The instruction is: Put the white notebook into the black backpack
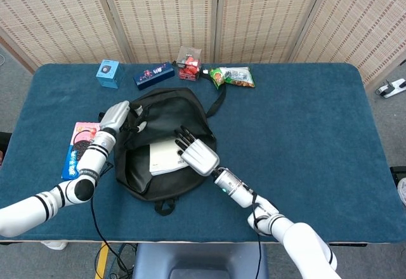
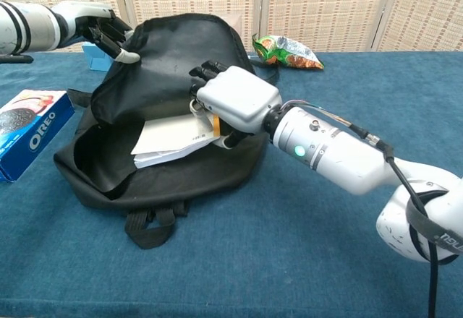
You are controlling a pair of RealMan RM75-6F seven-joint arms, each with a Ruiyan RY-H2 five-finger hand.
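Notebook position: the white notebook (image 1: 166, 158) sits partway inside the mouth of the black backpack (image 1: 166, 111), lying flat on the lower lining, with part of its near edge showing in the opening. From the chest view its long axis runs roughly across the opening, slightly tilted, one corner pointing toward the bag's front lip. Landmark for everything below is the backpack.

Right hand (image 2: 233, 101) is at the right side of the opening, directly against the notebook's right end — so the notebook lies to the hand's left, deeper into the bag. This hand is clearly the nearer one. Fingers are opened wide at the notebook's right edge; it is letting go of the notebook. Exact finger contact underneath is hidden by the palm.

Left hand (image 1: 116, 119) is at the backpack's left upper rim, fingers pinching the flap fabric and lifting it — the opening stands propped.

Judgement: insertion is most of the way done. Next move likely calls for a push leftward and inward along the lining; risk is the protruding corner catching on the front lip.
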